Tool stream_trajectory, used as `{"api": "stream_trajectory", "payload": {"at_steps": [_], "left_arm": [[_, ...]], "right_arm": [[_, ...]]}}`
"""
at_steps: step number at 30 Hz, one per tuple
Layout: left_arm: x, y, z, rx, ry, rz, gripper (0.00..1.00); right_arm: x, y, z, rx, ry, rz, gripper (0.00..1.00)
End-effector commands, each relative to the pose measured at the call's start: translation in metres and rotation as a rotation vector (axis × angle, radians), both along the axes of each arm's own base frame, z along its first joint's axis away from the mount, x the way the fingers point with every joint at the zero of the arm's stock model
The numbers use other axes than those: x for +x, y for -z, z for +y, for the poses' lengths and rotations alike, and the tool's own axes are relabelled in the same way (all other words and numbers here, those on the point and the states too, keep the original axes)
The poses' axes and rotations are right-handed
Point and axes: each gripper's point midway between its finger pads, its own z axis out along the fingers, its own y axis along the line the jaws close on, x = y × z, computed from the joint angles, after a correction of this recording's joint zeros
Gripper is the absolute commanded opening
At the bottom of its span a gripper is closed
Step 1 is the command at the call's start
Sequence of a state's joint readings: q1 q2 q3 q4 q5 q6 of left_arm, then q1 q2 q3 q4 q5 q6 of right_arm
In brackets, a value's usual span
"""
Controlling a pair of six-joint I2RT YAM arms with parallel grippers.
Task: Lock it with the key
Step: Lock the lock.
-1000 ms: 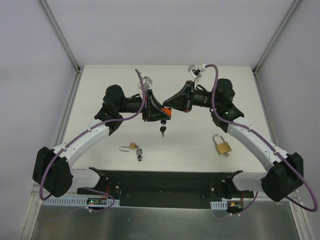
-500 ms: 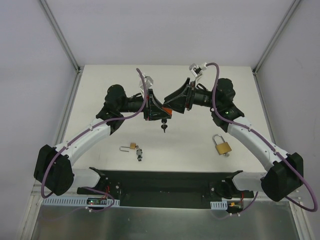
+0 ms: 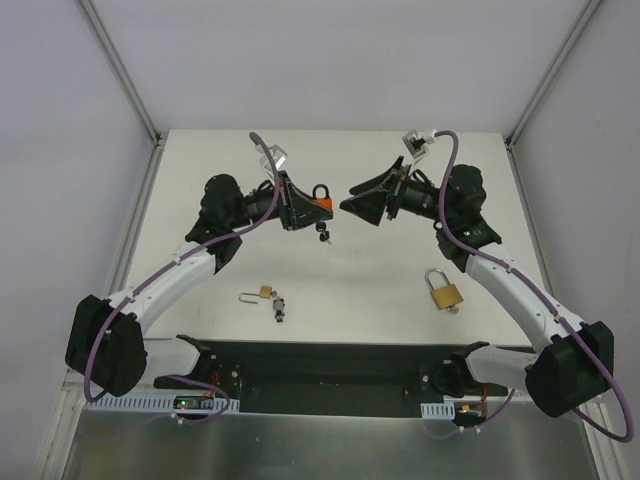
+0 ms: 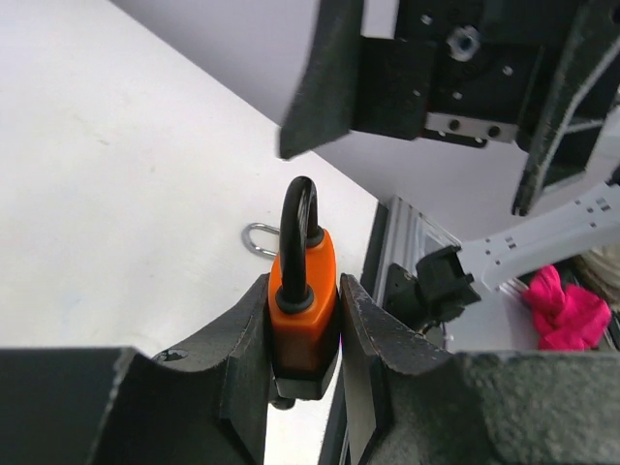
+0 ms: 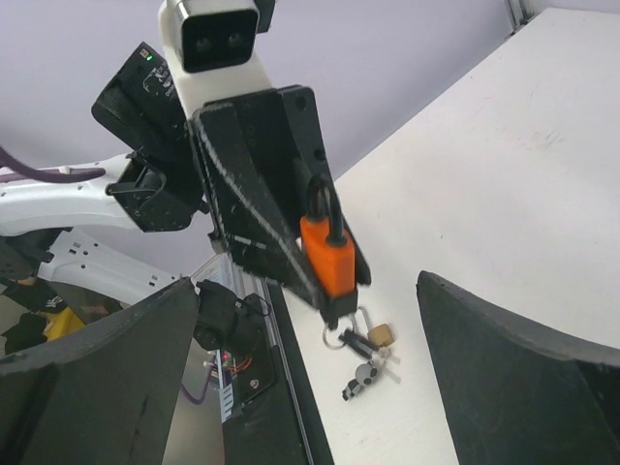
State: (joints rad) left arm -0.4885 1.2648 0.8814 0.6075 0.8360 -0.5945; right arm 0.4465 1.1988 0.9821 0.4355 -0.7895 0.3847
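Two arms [image 3: 180,266] aloft; left gripper [image 4: 307,295] clamps padlock [image 5: 327,256].

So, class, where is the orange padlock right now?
In the top view the orange padlock is centre-left above the table, clamped in the left gripper, facing the open right gripper.

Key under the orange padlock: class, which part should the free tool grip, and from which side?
Its black head: the key hangs below the orange padlock, whose body the left tool clamps on both sides. The underside is free, so the open right tool would probably best come in low, from its own side.
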Motion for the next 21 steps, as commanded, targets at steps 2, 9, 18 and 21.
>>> {"api": "stream_trajectory", "payload": {"at_steps": [2, 9, 18, 21], "left_arm": [[0.017, -0.035, 0.03, -0.125, -0.163, -0.063, 0.0], [0.011, -0.037, 0.037, -0.143, -0.112, -0.058, 0.0], [-0.013, -0.033, 0.027, -0.116, 0.066, -0.077, 0.0], [-0.021, -0.034, 0.021, -0.114, 0.107, -0.087, 0.0]], "right_arm": [[-0.007, -0.003, -0.001, 0.014, -0.026, -0.035, 0.97], [-0.01, 0.01, 0.011, 0.0, -0.099, -0.003, 0.99], [0.002, 0.004, 0.021, 0.021, -0.093, 0.016, 0.97], [0.004, -0.01, 0.025, 0.048, -0.1, 0.0, 0.95]]}}
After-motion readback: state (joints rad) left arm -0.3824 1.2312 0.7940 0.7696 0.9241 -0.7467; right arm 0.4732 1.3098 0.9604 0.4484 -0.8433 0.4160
